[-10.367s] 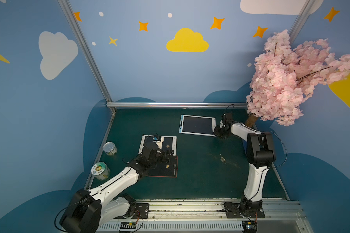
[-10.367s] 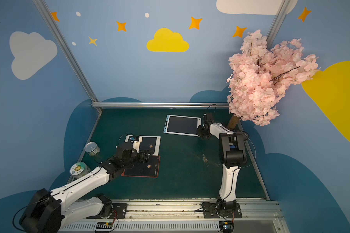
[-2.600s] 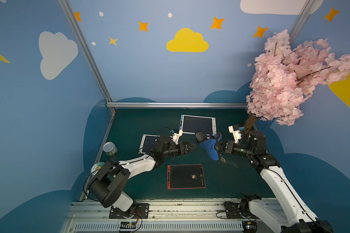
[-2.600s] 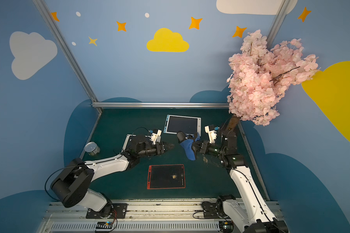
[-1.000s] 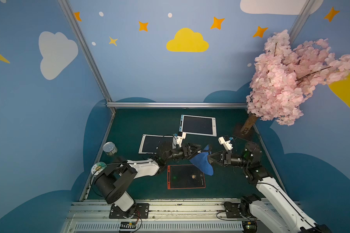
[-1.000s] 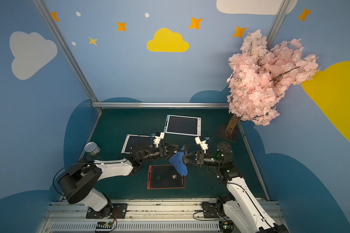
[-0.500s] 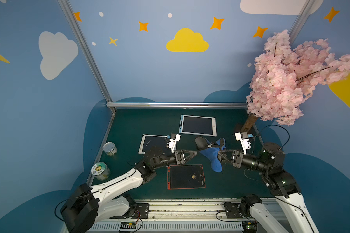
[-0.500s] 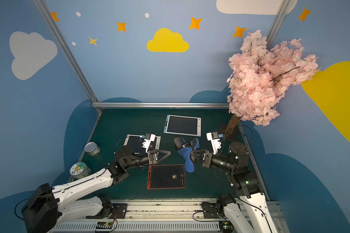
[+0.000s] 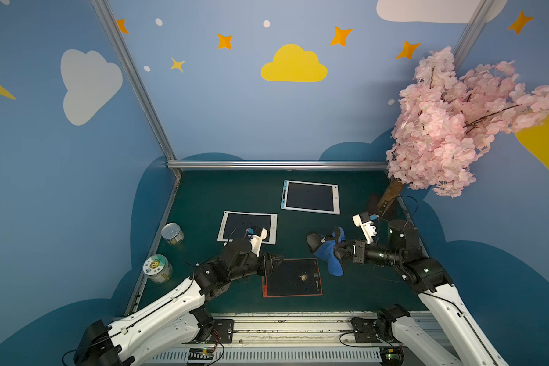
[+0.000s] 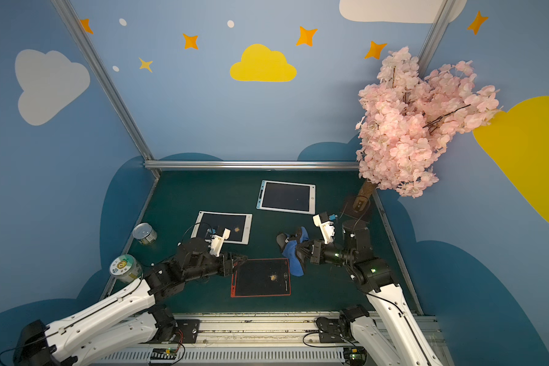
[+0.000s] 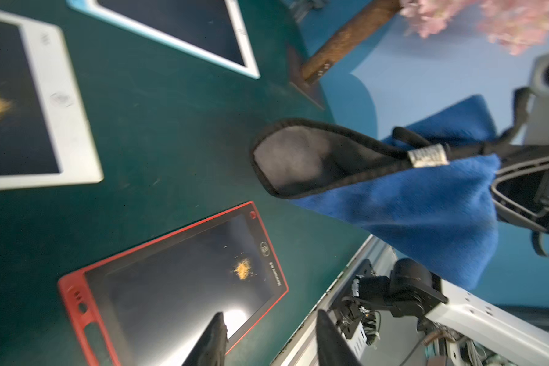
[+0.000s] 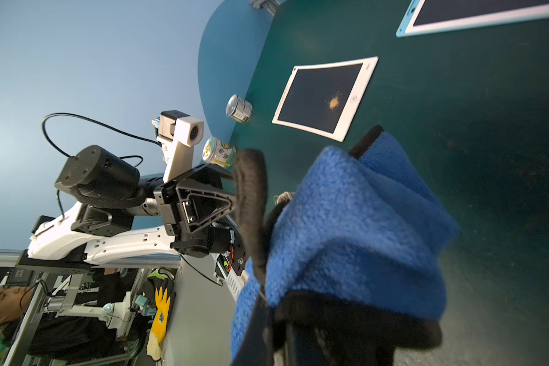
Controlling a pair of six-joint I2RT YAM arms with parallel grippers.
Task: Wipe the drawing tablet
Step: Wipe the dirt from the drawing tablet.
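The red-framed drawing tablet (image 9: 292,279) (image 10: 260,277) lies flat at the front centre of the green table, with an orange smudge (image 11: 243,269) on its dark screen. My right gripper (image 9: 338,248) (image 10: 301,248) is shut on a blue cloth with black edging (image 9: 328,253) (image 12: 346,221). The cloth hangs in the air just off the tablet's far right corner. My left gripper (image 9: 277,258) (image 11: 269,320) hovers over the tablet's far left corner. Its jaws are open with nothing between them. The cloth (image 11: 409,206) hides the right fingers in the right wrist view.
A white-framed tablet (image 9: 248,226) with its own orange smudge (image 10: 237,228) lies left of centre. A blue-edged tablet (image 9: 311,197) lies at the back. Two tins (image 9: 172,233) (image 9: 157,268) stand at the left edge. A pink blossom tree (image 9: 457,120) rises from a base at the back right.
My left gripper has drawn back from the cloth toward the red tablet's far left corner, and its jaws have narrowed. The right gripper and cloth have sunk slightly.
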